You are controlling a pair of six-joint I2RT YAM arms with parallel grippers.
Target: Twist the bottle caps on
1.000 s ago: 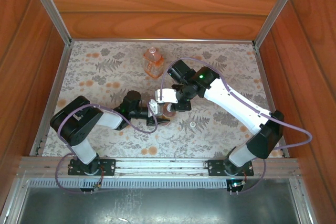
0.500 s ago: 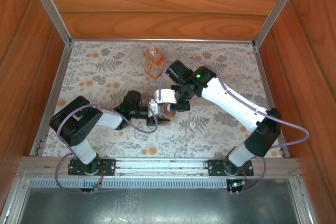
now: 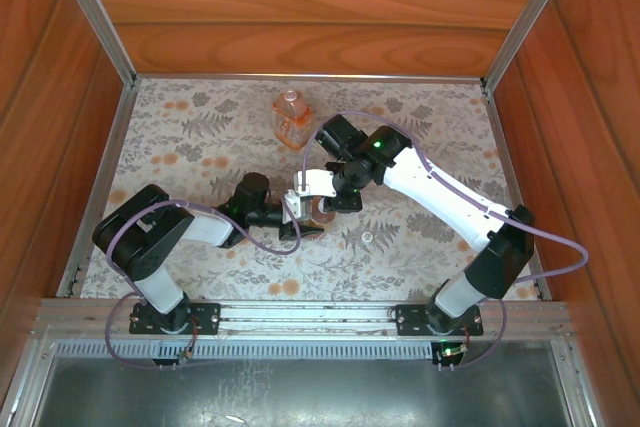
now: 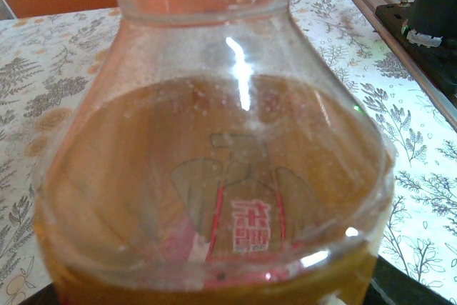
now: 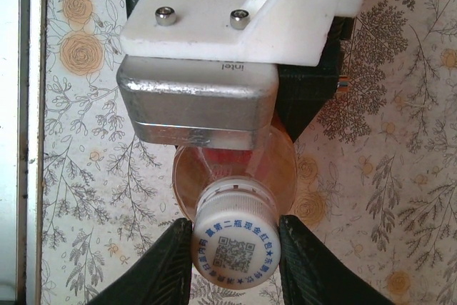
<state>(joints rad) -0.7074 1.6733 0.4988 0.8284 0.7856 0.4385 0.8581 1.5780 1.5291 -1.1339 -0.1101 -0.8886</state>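
The slimmer round bottle of amber liquid stands mid-table, and my left gripper is shut on its body from the left. From above, its clear shoulder shows under a white bottle cap with blue print and a QR code, which sits on the neck. My right gripper hangs over it, both black fingers pressed against the cap's sides. The wide squarish bottle stands uncapped at the back of the table. A second small cap lies loose on the cloth to the right of the grippers.
The floral tablecloth is ringed by wooden walls and an aluminium frame. The left wrist's silver camera on its white bracket sits close beside the held bottle. The right arm's base stands by the near rail.
The right gripper's fingers have drawn in onto the cap. The right arm shifted slightly left. The left arm and the bottle have stayed put.
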